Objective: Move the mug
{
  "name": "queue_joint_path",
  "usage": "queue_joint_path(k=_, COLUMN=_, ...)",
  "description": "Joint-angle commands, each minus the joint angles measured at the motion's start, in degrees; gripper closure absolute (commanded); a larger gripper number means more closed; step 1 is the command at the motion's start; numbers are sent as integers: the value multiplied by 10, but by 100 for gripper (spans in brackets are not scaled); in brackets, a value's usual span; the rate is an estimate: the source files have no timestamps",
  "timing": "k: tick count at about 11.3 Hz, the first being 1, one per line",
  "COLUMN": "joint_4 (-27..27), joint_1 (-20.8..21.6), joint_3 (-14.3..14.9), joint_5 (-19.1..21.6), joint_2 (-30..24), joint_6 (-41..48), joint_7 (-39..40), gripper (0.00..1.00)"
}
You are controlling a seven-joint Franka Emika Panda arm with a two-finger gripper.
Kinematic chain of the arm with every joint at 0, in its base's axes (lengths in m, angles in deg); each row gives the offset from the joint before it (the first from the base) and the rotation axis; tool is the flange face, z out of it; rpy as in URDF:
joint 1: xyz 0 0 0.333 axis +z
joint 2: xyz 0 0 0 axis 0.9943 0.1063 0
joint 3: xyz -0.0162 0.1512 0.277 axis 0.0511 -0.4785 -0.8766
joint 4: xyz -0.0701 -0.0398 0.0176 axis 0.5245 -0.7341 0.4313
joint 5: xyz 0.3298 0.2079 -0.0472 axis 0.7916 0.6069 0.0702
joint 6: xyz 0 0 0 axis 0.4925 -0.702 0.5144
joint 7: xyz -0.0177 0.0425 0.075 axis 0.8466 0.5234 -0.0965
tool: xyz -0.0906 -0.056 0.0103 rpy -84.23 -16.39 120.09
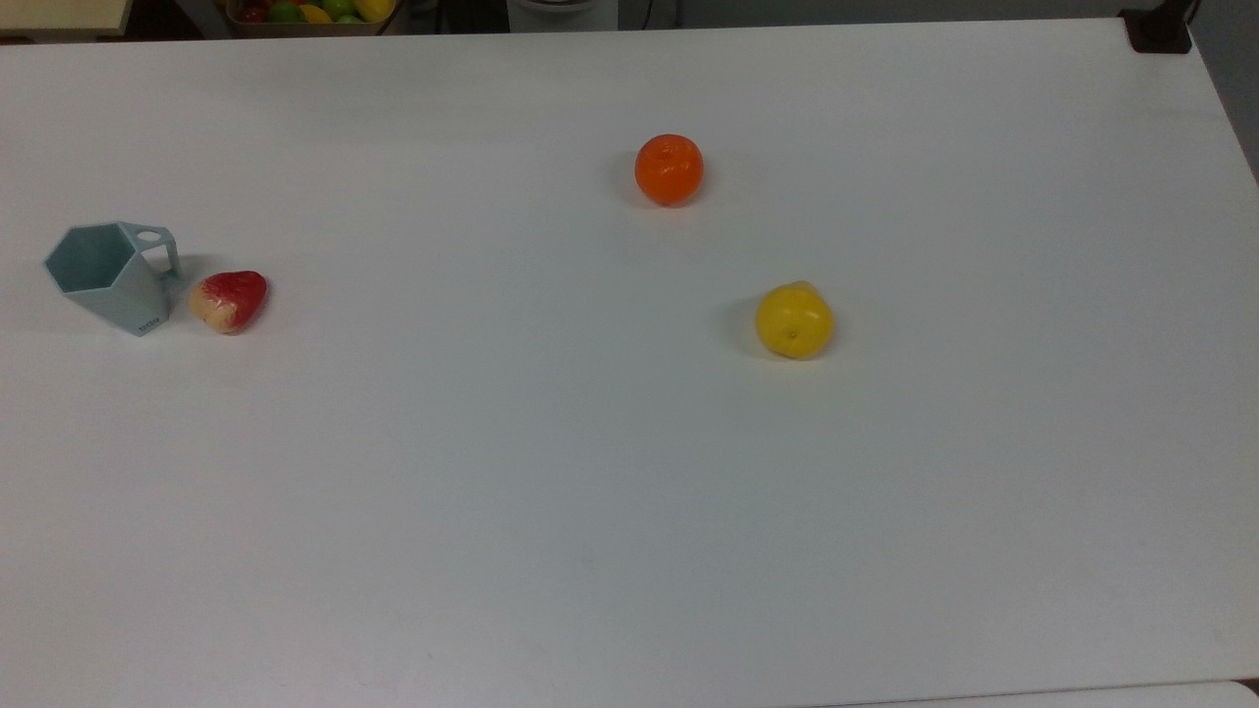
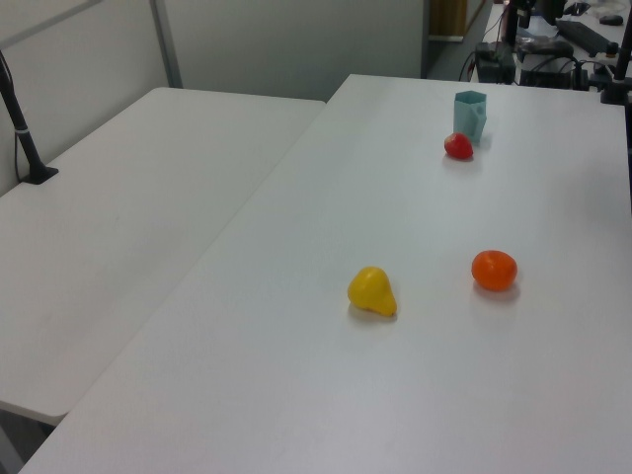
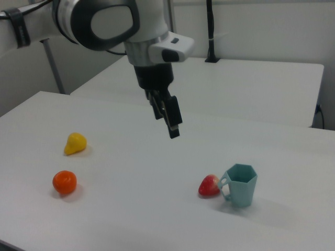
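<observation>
Top view: the white counter carries four things. The mug stands upright near the top view's left edge, at about 9 o'clock from the counter's middle, its hexagonal mouth open upward and its handle toward 2 o'clock. The strawberry lies just beside it at the mug's 3 o'clock, apart from its base. The orange sits well away toward 12 o'clock of the counter's middle, and the yellow pear lies at the orange's 4 o'clock. A tray of fruit shows beyond the counter's far edge.

Left view: the mug stands far up the counter, with the strawberry at its 7 o'clock. The pear and orange lie nearer the camera, the orange at the pear's 3 o'clock.

Right view: the gripper hangs in the air above the counter, pointing down toward 5 o'clock, holding nothing; its fingers are wide open. The mug stands at its 5 o'clock, well apart, the strawberry against the handle side. The pear and orange lie toward 8 o'clock.
</observation>
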Motion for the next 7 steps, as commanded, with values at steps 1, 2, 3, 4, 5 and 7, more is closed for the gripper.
queue_joint_path(k=1, joint_4=7, joint_1=3, joint_3=29, joint_5=7, joint_2=38, joint_6=-73, joint_7=-45, gripper=0)
queue_joint_path(k=2, joint_4=15, joint_1=2, joint_3=39, joint_5=21, joint_2=65, joint_6=-105, joint_7=-45, gripper=0)
queue_joint_path(k=3, joint_4=20, joint_1=2, joint_3=48, joint_5=48, joint_2=92, joint_6=-142, joint_7=-44, gripper=0)
queue_joint_path(k=4, joint_4=23, joint_1=3, joint_3=52, joint_5=58, joint_2=119, joint_6=-175, joint_7=-45, gripper=0)
queue_joint_path(k=5, joint_4=25, joint_1=3, joint_3=52, joint_5=58, joint_2=133, joint_6=-193, joint_7=-45, gripper=0)
queue_joint_path(k=7, joint_4=47, joint_1=3, joint_3=52, joint_5=58, joint_2=149, joint_6=-239, joint_7=-44, gripper=0)
